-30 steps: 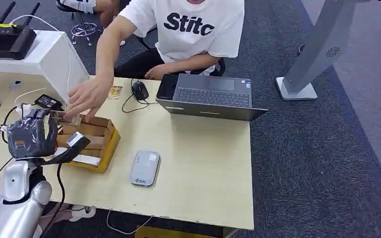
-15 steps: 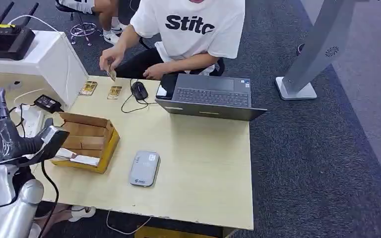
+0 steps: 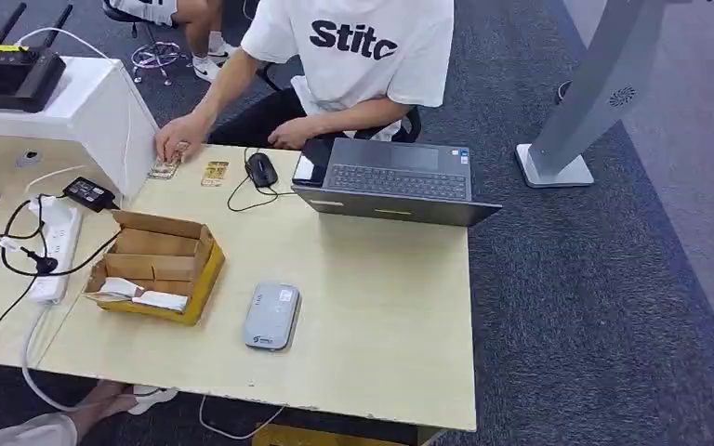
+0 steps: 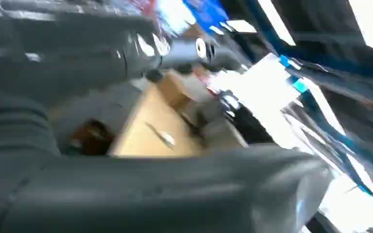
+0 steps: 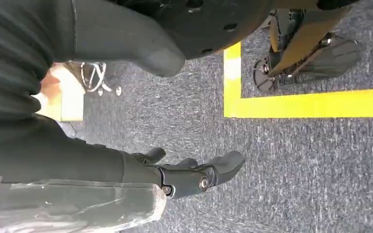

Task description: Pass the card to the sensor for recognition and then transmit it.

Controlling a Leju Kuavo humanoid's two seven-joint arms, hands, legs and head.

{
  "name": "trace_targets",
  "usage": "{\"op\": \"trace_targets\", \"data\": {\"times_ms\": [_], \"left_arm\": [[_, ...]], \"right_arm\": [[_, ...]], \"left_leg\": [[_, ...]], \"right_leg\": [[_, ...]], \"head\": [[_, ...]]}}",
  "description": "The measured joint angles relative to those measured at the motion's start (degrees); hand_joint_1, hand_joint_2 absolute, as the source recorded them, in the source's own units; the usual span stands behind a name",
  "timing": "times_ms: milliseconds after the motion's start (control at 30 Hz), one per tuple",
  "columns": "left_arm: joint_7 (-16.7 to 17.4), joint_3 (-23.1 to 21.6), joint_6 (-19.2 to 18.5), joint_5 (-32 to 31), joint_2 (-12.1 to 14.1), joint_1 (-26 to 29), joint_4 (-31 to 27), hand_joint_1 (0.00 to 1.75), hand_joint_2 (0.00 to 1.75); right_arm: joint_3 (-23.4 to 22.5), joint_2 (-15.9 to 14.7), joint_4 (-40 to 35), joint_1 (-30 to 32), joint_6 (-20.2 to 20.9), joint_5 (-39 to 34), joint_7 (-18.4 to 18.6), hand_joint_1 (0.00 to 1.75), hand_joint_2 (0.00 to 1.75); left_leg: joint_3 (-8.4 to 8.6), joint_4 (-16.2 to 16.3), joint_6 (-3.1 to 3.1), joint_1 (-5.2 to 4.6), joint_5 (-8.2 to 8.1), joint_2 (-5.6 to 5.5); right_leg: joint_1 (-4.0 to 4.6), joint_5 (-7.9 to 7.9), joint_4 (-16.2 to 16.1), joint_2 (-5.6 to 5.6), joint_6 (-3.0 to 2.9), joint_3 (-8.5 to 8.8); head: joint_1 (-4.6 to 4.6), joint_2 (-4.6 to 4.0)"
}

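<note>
Cards (image 3: pixel 214 173) flat by person's hand (image 3: pixel 178 141); thin, stiff, light, probably slick; pinch at an edge; right hand (image 5: pixel 175 170) spread, empty; left hand (image 4: pixel 126 189) blurred, can't tell.

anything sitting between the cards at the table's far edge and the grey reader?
Yes. The open cardboard box lies partly on that line, left of the grey card reader. A person's hand rests on one card; the other card lies free.
</note>
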Motion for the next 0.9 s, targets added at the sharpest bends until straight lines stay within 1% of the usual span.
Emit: {"op": "trace_targets", "data": {"times_ms": [33, 67, 100, 167, 233, 300, 333, 400, 467, 500, 533, 567, 633, 700, 767, 900], "left_arm": [[0.90, 2.12, 0.20, -0.61, -1.26, -0.48, 3.11, 0.00, 1.75], [1.44, 5.11, 0.70, -2.18, -2.33, -1.40, 7.83, 0.00, 1.75], [1.48, 7.30, 1.93, -4.61, -3.17, -2.18, 11.89, 0.00, 1.75], [1.46, 11.70, 6.10, -11.71, -3.72, -3.84, 21.40, 0.00, 1.75], [1.46, 14.18, 7.41, -13.44, -4.12, -4.88, 26.80, 0.00, 1.75], [1.61, 16.21, 7.76, -14.14, -4.34, -5.81, 31.14, 0.00, 1.75], [2.65, 17.24, 7.65, -14.97, -4.34, -6.34, 33.18, 0.00, 1.75], [5.80, 19.00, 7.87, -17.41, -4.07, -7.50, 38.02, 0.00, 1.75], [8.86, 20.60, 8.88, -20.47, -3.81, -8.38, 42.16, 0.00, 1.75], [11.57, 20.91, 9.95, -23.79, -3.44, -8.82, 45.68, 0.00, 1.75], [15.33, 20.91, 10.75, -27.29, -2.59, -9.39, 49.36, 0.00, 1.75], [19.35, 20.91, 10.73, -30.34, -2.13, -9.75, 52.45, 0.00, 1.75], [25.85, 20.91, 9.41, -34.08, -1.80, -10.31, 56.20, 0.00, 1.75], [30.27, 20.91, 6.28, -36.43, -1.47, -10.79, 60.06, 0.00, 1.75], [30.82, 20.89, 4.54, -38.80, -1.49, -11.00, 62.24, 0.00, 1.75], [31.12, 20.78, 3.71, -40.63, -1.34, -11.68, 65.06, 0.00, 1.75]], "right_arm": [[0.00, 0.00, 0.04, -0.02, 0.02, -0.07, -0.04, 0.00, 1.75], [0.00, 0.00, 0.07, -0.04, 0.04, -0.15, -0.13, 0.00, 1.75], [0.00, 0.00, 0.09, -0.06, 0.13, -0.20, -0.28, 0.00, 1.75], [0.00, 0.00, 0.09, -0.06, 0.37, -0.35, -0.65, 0.00, 1.75], [0.00, 0.00, 0.11, -0.06, 0.39, -0.42, -0.83, 0.00, 1.75], [0.00, 0.00, 0.15, -0.09, 0.42, -0.44, -0.87, 0.00, 1.75], [0.02, 0.00, 0.15, -0.08, 0.46, -0.42, -0.90, 0.00, 1.75], [0.06, 0.00, 0.17, -0.11, 0.46, -0.28, -0.68, 0.00, 1.75], [0.15, 0.00, 0.17, -0.18, 0.52, 0.09, 0.13, 0.00, 1.75], [0.37, 0.00, 0.17, -0.21, 0.52, 0.61, 0.99, 0.00, 1.75], [0.74, 0.00, 0.17, -0.26, 0.52, 1.25, 1.93, 0.00, 1.75], [1.29, 0.00, 0.17, -0.38, 0.44, 1.95, 2.82, 0.00, 1.75], [2.51, 0.00, 0.22, -0.54, -0.13, 3.97, 4.89, 0.00, 1.75], [4.45, 0.00, 0.24, -0.79, -1.07, 6.44, 7.62, 0.00, 1.75], [6.28, 0.00, 0.24, -0.87, -1.68, 8.11, 9.77, 0.00, 1.75], [9.09, 0.00, 0.24, -1.06, -1.73, 9.38, 11.37, 0.00, 1.75]], "left_leg": [[0.02, 0.00, 0.00, 0.00, 0.00, -0.07], [0.02, 0.00, 0.02, 0.01, 0.02, -0.14], [0.03, 0.00, 0.01, 0.03, 0.03, -0.14], [0.04, 0.00, -0.03, 0.07, 0.06, -0.13], [0.04, 0.00, -0.03, 0.07, 0.07, -0.15], [0.03, 0.01, -0.03, 0.06, 0.06, -0.16], [0.03, 0.00, -0.03, 0.06, 0.06, -0.16], [0.03, 0.01, -0.03, 0.05, 0.06, -0.16], [0.03, 0.01, -0.03, 0.05, 0.06, -0.15], [0.03, 0.01, -0.02, 0.04, 0.06, -0.17], [0.02, 0.01, -0.02, 0.03, 0.06, -0.21], [0.02, 0.02, -0.02, 0.06, 0.06, -0.20], [0.03, 0.02, -0.02, 0.05, 0.06, -0.19], [0.03, 0.03, -0.02, 0.06, 0.06, -0.19], [0.02, 0.03, -0.02, 0.06, 0.06, -0.21], [0.03, 0.03, -0.03, 0.06, 0.06, -0.20]], "right_leg": [[0.00, 0.00, 0.00, -0.06, 0.00, 0.04], [0.01, 0.00, 0.00, -0.14, 0.00, 0.07], [0.02, 0.00, 0.00, -0.16, 0.00, 0.09], [0.05, 0.01, 0.01, -0.15, -0.01, 0.08], [0.05, 0.01, 0.01, -0.16, 0.00, 0.09], [0.05, 0.01, 0.01, -0.17, 0.00, 0.10], [0.05, 0.01, 0.01, -0.17, 0.00, 0.10], [0.04, 0.01, 0.01, -0.17, 0.00, 0.10], [0.04, 0.00, 0.00, -0.17, 0.00, 0.10], [0.04, 0.00, 0.00, -0.18, 0.00, 0.09], [0.03, 0.00, 0.00, -0.21, 0.00, 0.09], [0.05, 0.00, 0.00, -0.20, 0.00, 0.10], [0.04, 0.00, 0.00, -0.18, 0.00, 0.09], [0.05, 0.00, 0.00, -0.19, 0.00, 0.09], [0.05, 0.00, 0.00, -0.22, 0.00, 0.09], [0.05, 0.01, 0.00, -0.20, 0.00, 0.09]], "head": [[-0.04, 0.00], [0.00, 0.00], [-0.02, 0.00], [0.04, 0.00], [0.02, 0.00], [0.04, 0.00], [0.07, 0.00], [0.04, 0.00], [0.04, 0.00], [0.04, 0.00], [0.04, 0.00], [0.07, 0.00], [0.02, 0.00], [0.06, 0.00], [0.04, 0.00], [0.04, 0.00]]}}
